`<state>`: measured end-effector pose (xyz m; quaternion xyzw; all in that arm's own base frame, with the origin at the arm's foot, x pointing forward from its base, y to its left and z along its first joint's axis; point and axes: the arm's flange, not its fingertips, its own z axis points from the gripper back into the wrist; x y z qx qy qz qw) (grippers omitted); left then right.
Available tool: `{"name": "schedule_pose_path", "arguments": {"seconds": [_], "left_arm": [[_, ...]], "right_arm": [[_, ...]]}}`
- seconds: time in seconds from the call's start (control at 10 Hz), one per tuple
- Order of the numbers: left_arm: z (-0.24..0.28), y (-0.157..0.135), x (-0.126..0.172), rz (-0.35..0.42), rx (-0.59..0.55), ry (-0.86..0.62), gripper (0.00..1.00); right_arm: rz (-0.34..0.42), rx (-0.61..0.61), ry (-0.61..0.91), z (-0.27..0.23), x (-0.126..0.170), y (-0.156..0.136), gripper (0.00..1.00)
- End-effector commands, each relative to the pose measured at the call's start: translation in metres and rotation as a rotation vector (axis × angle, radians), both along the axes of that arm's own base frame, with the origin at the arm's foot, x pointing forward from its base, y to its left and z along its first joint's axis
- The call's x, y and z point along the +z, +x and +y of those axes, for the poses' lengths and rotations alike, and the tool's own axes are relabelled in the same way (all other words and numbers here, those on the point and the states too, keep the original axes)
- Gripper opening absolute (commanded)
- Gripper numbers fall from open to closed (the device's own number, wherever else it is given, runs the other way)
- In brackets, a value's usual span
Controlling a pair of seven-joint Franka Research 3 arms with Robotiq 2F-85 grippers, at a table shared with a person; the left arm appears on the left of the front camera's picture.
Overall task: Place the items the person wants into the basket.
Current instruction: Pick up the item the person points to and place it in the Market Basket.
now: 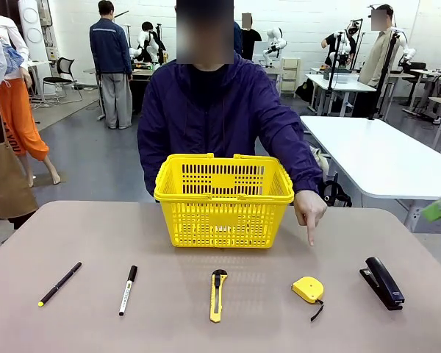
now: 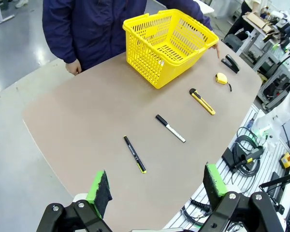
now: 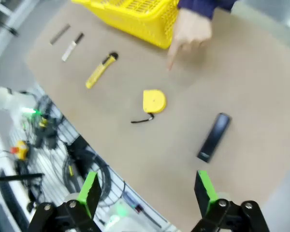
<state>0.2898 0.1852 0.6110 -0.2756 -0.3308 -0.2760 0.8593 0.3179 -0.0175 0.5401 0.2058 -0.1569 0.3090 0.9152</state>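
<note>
The yellow basket (image 1: 223,198) stands at the far middle of the table, in front of the person (image 1: 228,110). The person's hand (image 1: 309,213) points down at the yellow tape measure (image 1: 307,288), which lies at front right with its black strap. The black pen (image 1: 59,284) and the white marker (image 1: 128,290) lie at front left. My left gripper (image 2: 157,183) hangs open high over the table's left corner, short of the pen (image 2: 135,154). My right gripper (image 3: 148,191) is open over the near right edge, short of the tape measure (image 3: 154,101). One green pad (image 1: 437,209) shows at the right edge.
A yellow-and-black utility knife (image 1: 217,294) lies in the front middle and a black stapler (image 1: 382,282) at the far right. Cables and equipment (image 3: 43,130) sit below the table's near edge. The person's other hand (image 2: 76,67) hangs beyond the far edge.
</note>
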Motion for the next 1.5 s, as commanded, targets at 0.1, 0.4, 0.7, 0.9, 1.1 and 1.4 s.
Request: {"name": "schedule_pose_path", "arguments": {"seconds": [0.1, 0.4, 0.7, 0.9, 1.1, 1.4], "left_arm": [[0.002, -0.001, 0.001, -0.022, -0.016, -0.009, 1.00], [0.002, -0.001, 0.001, -0.022, -0.016, -0.009, 1.00], [0.002, -0.001, 0.001, -0.022, -0.016, -0.009, 1.00], [0.002, -0.001, 0.001, -0.022, -0.016, -0.009, 1.00], [0.002, -0.001, 0.001, -0.022, -0.016, -0.009, 1.00], [0.002, -0.001, 0.001, -0.022, -0.016, -0.009, 1.00]], "right_arm": [[0.088, 0.072, -0.211, 0.073, -0.027, 0.036, 1.00], [0.156, 0.113, -0.377, 0.141, -0.088, 0.057, 1.00], [0.136, 0.115, -0.416, 0.162, -0.112, 0.057, 1.00], [0.157, 0.143, -0.403, 0.160, -0.116, 0.056, 1.00], [0.157, 0.143, -0.403, 0.160, -0.116, 0.056, 1.00], [0.157, 0.143, -0.403, 0.160, -0.116, 0.056, 1.00]]}}
